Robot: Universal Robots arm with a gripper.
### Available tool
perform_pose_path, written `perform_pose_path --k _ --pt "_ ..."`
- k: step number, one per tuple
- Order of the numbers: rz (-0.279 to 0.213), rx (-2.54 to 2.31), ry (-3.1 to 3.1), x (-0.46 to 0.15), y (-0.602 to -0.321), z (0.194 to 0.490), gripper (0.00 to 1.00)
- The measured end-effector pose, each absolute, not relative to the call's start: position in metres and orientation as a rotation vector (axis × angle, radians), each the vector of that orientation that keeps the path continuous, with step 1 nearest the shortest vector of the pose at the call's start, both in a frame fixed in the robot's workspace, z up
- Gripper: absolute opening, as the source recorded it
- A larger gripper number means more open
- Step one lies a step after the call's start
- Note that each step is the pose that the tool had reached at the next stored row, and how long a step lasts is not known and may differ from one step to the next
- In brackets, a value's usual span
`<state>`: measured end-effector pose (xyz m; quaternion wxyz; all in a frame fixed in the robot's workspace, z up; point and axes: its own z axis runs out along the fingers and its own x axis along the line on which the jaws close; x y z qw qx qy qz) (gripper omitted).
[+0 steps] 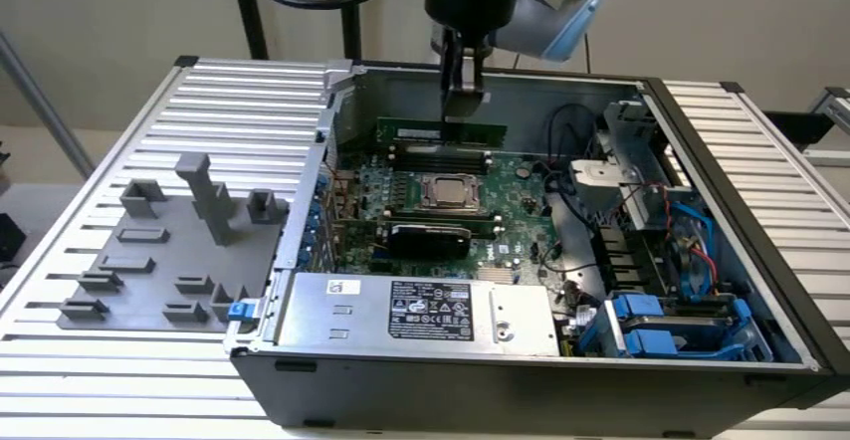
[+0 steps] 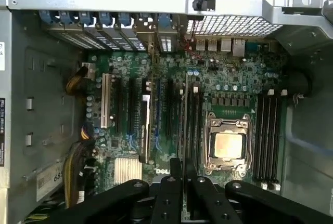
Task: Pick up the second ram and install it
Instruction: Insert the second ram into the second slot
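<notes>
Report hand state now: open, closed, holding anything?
The hand is closed on the ram, held on edge over the motherboard.

Pincer [image 2: 183, 166]: black, its fingers closed on a thin edge.
Ram: seen edge-on, a narrow strip reaching out from the fingers over the slots just beside the CPU socket.
CPU socket [image 2: 228, 146]: metal frame, with black memory slots [image 2: 268, 135] on its far side.
Motherboard [image 2: 234, 89]: green, inside the grey case [image 2: 31, 104].
Heatsink [image 2: 127, 170]: silver, finned, near the pincer.
</notes>
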<state>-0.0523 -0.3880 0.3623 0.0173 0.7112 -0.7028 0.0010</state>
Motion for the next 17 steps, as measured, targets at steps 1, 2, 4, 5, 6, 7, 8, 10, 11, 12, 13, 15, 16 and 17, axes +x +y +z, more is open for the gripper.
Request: perform_pose_path --k 1,2,4,5,6,7,8,10,11,12,13,15,16,17 --pt "0.003 2.210 -2.184 -0.052 -0.384 0.360 0.00" --pt "0.003 2.210 -2.184 -0.051 -0.381 0.359 0.00" --pt "0.003 2.210 -2.184 -0.050 -0.374 0.355 0.00" --pt "0.003 2.210 -2.184 -0.049 -0.372 0.353 0.00" --pt "0.003 2.210 -2.184 -0.049 -0.369 0.351 0.00" --pt "0.003 2.210 -2.184 -0.048 -0.368 0.350 0.00" --pt "0.003 2.209 -2.185 -0.047 -0.367 0.348 0.00" --pt "0.003 2.203 -2.191 -0.046 -0.366 0.344 0.00" --pt "0.003 2.199 -2.195 -0.045 -0.365 0.342 0.00" --pt "0.003 2.195 -2.198 -0.044 -0.365 0.340 0.00" --pt "0.002 2.192 -2.202 -0.043 -0.365 0.339 0.00" --pt "0.002 2.189 -2.205 -0.041 -0.365 0.337 0.00" --pt "0.002 2.188 -2.204 -0.041 -0.365 0.337 0.00" --pt "0.002 2.188 -2.204 -0.041 -0.365 0.337 0.00"
